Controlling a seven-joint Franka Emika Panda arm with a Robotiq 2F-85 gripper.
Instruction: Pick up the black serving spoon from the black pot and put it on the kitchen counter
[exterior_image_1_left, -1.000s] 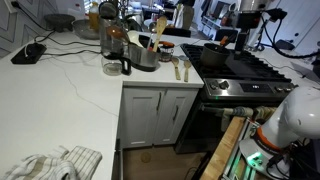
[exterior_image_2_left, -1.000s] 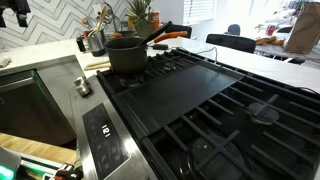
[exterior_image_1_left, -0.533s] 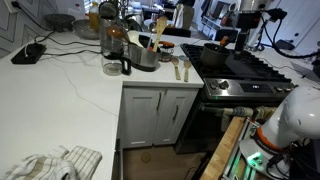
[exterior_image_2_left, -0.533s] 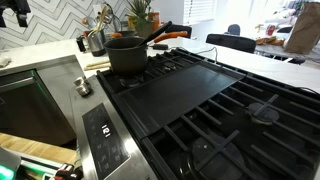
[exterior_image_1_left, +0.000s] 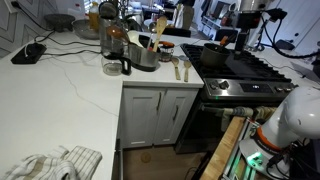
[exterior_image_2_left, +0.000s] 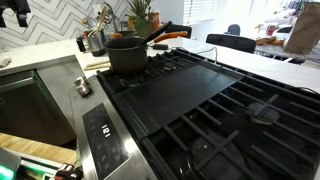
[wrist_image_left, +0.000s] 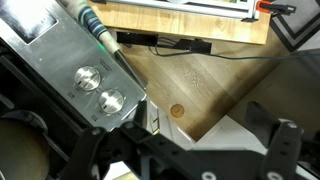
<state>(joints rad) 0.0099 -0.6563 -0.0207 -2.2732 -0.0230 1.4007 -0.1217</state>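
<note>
The black pot (exterior_image_1_left: 213, 55) (exterior_image_2_left: 125, 55) stands on the far burner of the black stove. A slim dark handle (exterior_image_2_left: 160, 30), apparently the black serving spoon, sticks out of the pot over its rim. The white kitchen counter (exterior_image_1_left: 70, 95) lies beside the stove. In the wrist view my gripper (wrist_image_left: 188, 150) is open and empty, its dark fingers spread wide. It hangs above the stove's steel front panel and the wooden floor. The spoon does not show in the wrist view. A white arm link (exterior_image_1_left: 292, 115) and my dark gripper show in an exterior view.
A steel container with wooden utensils (exterior_image_1_left: 148, 50), a glass jug (exterior_image_1_left: 116, 62) and a dark phone-like object (exterior_image_1_left: 30, 53) stand on the counter. A cloth (exterior_image_1_left: 55, 163) lies at its near end. Stove knobs (wrist_image_left: 90, 75) and the oven handle (wrist_image_left: 100, 35) lie below the gripper.
</note>
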